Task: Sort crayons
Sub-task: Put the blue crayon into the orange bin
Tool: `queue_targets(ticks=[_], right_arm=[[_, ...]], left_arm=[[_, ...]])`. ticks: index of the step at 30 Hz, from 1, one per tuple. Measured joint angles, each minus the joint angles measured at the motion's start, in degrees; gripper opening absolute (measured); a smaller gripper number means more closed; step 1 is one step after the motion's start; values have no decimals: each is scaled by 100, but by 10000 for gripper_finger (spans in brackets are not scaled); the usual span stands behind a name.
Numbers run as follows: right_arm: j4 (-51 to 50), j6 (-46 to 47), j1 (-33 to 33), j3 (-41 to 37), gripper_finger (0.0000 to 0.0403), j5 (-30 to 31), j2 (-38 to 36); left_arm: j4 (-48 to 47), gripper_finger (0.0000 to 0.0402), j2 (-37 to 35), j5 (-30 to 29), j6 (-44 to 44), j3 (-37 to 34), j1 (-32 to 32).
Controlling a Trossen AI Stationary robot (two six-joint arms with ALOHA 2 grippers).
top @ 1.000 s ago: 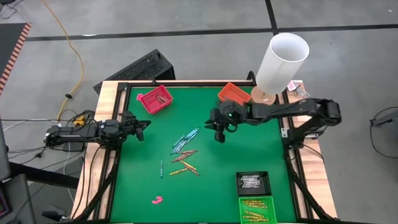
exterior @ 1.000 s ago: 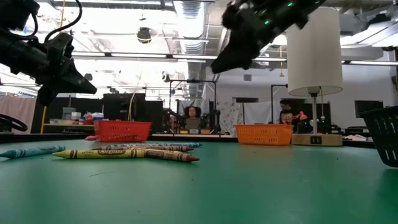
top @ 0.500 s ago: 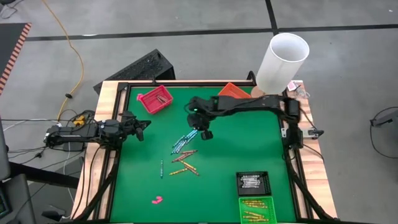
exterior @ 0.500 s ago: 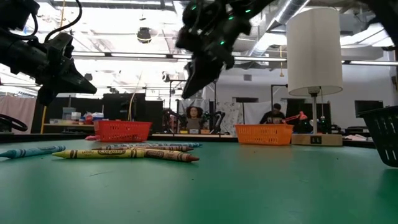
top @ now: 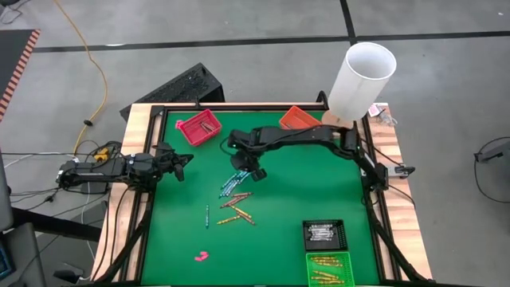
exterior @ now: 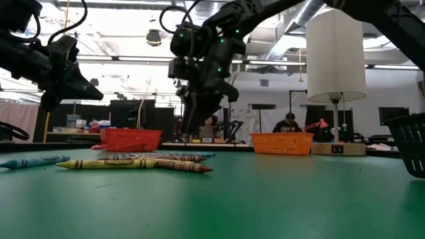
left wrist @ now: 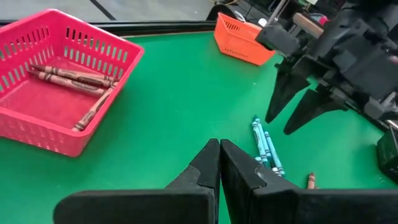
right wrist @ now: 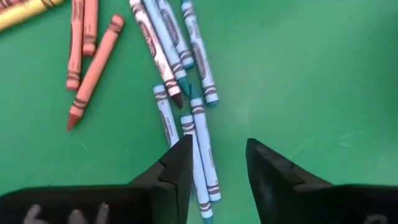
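Fingers apart, right gripper [right wrist: 217, 171] pointing down over blue crayons [right wrist: 200, 149]

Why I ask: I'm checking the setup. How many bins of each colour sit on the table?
Pink-red bin: 1
Orange bin: 1
Black bin: 1
Green bin: 1
Total: 4

Place: you're looking at a robotics lab or workshop.
Ceiling: exposed ducts [exterior: 199, 13] and strip lights.
Floor: bare concrete with black tape lines [top: 199, 41] and a yellow cable [top: 94, 68].
Background: people [exterior: 287, 123] sit at benches behind your counter [exterior: 265, 192].
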Motion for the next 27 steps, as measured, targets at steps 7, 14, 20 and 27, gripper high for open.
queue_targets(ticks=[7,14,20,27], right_arm=[[16,-70,9,-217,152,29,12],[483,-44,42,-527,146,181,13],[591,-68,48,-722,144,319,10],[693,-26,44,-883,143,457,7]], left_arm=[[0,0,1,-9,183,-1,0],[0,0,2,-49,211,-1,1],[-1,0,0,-49,211,-1,1],[0,0,2,-75,211,-1,1]])
